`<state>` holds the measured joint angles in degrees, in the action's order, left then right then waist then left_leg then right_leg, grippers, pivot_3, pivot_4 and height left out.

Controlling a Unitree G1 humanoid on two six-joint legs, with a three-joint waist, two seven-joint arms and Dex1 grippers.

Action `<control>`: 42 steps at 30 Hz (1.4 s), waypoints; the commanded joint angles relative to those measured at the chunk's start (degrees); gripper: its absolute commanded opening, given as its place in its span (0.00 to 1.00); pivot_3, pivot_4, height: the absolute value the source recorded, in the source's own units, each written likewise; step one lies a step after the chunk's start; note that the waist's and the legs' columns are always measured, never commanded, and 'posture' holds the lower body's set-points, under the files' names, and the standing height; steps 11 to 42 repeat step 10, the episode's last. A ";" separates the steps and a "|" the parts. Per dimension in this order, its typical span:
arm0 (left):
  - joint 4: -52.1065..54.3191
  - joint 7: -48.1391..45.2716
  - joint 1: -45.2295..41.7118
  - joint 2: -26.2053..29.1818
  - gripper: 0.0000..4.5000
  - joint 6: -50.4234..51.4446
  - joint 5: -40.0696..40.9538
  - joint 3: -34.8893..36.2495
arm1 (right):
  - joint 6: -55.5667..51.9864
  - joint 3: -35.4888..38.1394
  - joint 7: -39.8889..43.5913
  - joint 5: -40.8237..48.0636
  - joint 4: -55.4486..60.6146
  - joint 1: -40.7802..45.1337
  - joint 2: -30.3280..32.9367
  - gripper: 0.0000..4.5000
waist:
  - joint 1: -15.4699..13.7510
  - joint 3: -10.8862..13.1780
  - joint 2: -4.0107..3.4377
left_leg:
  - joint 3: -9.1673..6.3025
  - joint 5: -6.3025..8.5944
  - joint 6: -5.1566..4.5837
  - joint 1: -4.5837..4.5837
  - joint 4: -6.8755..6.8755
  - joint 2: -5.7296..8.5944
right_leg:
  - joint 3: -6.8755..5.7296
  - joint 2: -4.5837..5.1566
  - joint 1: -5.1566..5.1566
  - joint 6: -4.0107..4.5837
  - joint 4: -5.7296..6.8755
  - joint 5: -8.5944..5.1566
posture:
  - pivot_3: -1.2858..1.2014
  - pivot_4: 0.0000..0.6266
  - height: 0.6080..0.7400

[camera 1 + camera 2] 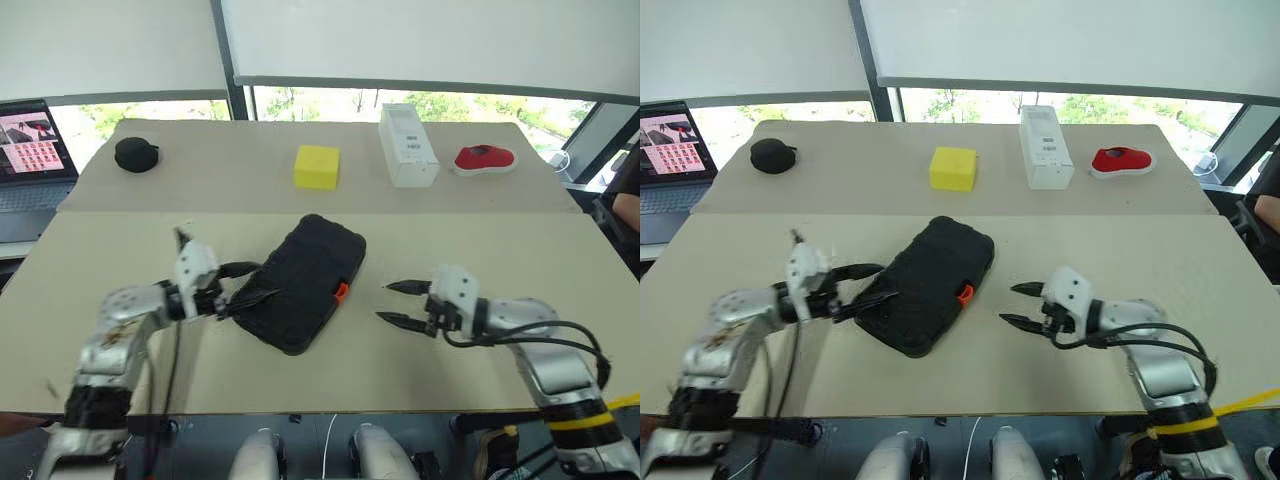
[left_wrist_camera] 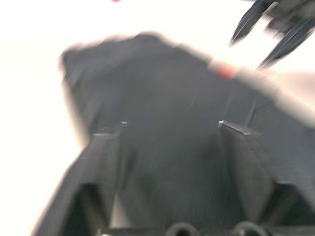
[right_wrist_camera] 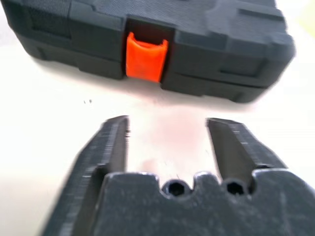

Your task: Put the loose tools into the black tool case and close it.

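Observation:
The black tool case (image 1: 300,280) lies shut on the near table, set at a slant, with its orange latch (image 1: 341,292) facing right. My left gripper (image 1: 266,280) is open at the case's left side, its fingers (image 2: 103,162) spread over the textured shell (image 2: 162,78). Whether they touch it I cannot tell. My right gripper (image 1: 382,302) is open a short way right of the latch (image 3: 145,56), clear of the case (image 3: 206,29), with nothing between its fingers (image 3: 110,142). The loose tools are out of view.
On the far table are a small round black pouch (image 1: 136,155), a yellow block (image 1: 317,167), a white box (image 1: 407,145) and a red shoe-like item (image 1: 484,158). A laptop (image 1: 35,150) stands far left. A person's arm (image 1: 628,195) is at the right edge.

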<state>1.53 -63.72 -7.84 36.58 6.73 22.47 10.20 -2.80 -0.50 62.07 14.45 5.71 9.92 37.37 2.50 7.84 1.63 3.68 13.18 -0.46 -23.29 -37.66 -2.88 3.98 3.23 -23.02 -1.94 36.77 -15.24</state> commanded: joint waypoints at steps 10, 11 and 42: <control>0.90 11.77 21.60 -0.44 0.95 -12.53 -4.14 13.59 | 19.77 6.23 8.72 3.00 -19.10 1.93 2.53 0.99 | -1.11 0.56 0.47 | 0.13 -0.01 0.02 -0.04 -0.03 -0.02 | -0.05 0.29 -0.08 0.00 -0.02 0.01 | 0.52 0.24 1.00; 0.90 11.77 21.60 -0.44 0.95 -12.53 -4.14 13.59 | 19.77 6.23 8.72 3.00 -19.10 1.93 2.53 0.99 | -1.11 0.56 0.47 | 0.13 -0.01 0.02 -0.04 -0.03 -0.02 | -0.05 0.29 -0.08 0.00 -0.02 0.01 | 0.52 0.24 1.00; 0.90 11.77 21.60 -0.44 0.95 -12.53 -4.14 13.59 | 19.77 6.23 8.72 3.00 -19.10 1.93 2.53 0.99 | -1.11 0.56 0.47 | 0.13 -0.01 0.02 -0.04 -0.03 -0.02 | -0.05 0.29 -0.08 0.00 -0.02 0.01 | 0.52 0.24 1.00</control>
